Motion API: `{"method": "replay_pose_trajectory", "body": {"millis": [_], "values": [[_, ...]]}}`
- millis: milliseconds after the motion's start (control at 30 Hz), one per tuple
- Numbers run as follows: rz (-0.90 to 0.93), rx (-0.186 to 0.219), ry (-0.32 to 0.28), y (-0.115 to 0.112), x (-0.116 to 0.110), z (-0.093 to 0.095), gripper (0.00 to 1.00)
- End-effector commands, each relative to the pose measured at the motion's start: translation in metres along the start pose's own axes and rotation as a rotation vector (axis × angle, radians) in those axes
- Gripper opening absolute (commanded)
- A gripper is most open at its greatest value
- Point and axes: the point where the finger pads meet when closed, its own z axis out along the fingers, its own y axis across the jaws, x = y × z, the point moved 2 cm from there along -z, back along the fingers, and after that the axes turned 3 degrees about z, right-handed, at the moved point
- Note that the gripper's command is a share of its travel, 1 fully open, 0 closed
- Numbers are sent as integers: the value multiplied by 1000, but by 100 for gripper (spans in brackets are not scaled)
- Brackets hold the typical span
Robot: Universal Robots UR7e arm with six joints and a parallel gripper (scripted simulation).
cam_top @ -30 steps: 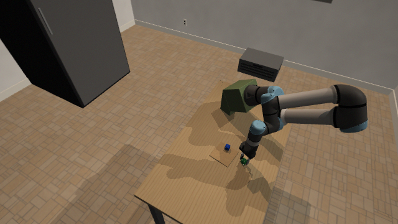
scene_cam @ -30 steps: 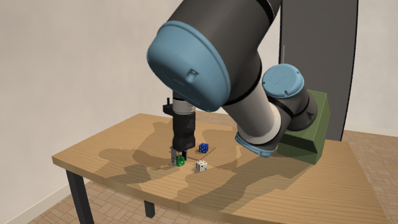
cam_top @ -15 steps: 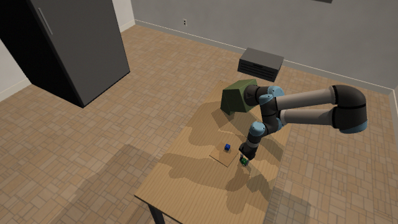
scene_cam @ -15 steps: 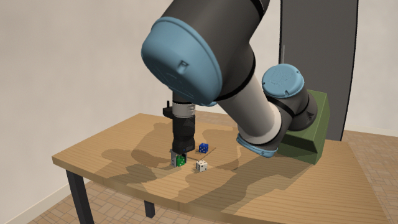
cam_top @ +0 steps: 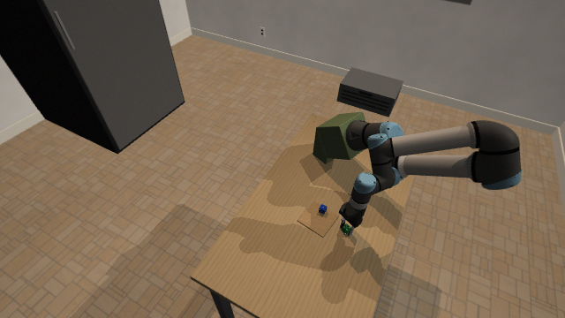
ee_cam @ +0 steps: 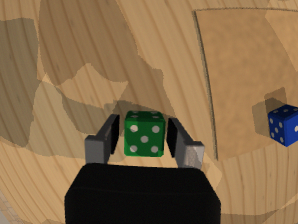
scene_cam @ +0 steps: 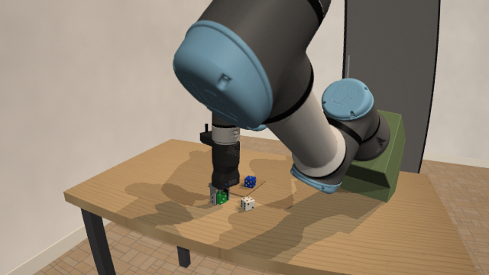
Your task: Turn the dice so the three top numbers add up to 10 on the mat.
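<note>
Nearby, white die beside green die

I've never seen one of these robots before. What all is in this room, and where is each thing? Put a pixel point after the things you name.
Dice: three; green (cam_top: 346, 229) (scene_cam: 221, 198) (ee_cam: 144, 134) on the table between the fingers, blue (cam_top: 323, 208) (scene_cam: 250, 182) (ee_cam: 285, 125) on the mat, white (scene_cam: 247, 203) on the table off the mat.
Mat: one, tan, on the table (cam_top: 265, 274) (scene_cam: 160, 153) (ee_cam: 165, 30).
Table: one, wood-coloured top, dark legs, under the dice and mat.
Tall cabinet (cam_top: 128, 66) (scene_cam: 390, 69): one, dark grey, on the floor.
Low box (cam_top: 372, 83): one, grey, near the wall.
Wall outlet (cam_top: 262, 32): one, pale, low on the wall.
Mount (cam_top: 335, 139) (scene_cam: 395, 153): one, green, at the table's end.
Robot arm (cam_top: 434, 139) (scene_cam: 309, 134): one, black, grey and blue, on the mount.
Gripper (cam_top: 347, 227) (scene_cam: 220, 195) (ee_cam: 143, 128): one, black and grey, open around the green die.
</note>
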Motion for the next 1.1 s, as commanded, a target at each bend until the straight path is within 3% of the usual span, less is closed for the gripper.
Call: {"method": "replay_pose_trajectory", "body": {"millis": [0,367,400,1067], "values": [[0,0,1,0,0,0,87],[0,0,1,0,0,0,87],[0,0,1,0,0,0,57],[0,0,1,0,0,0,57]]}}
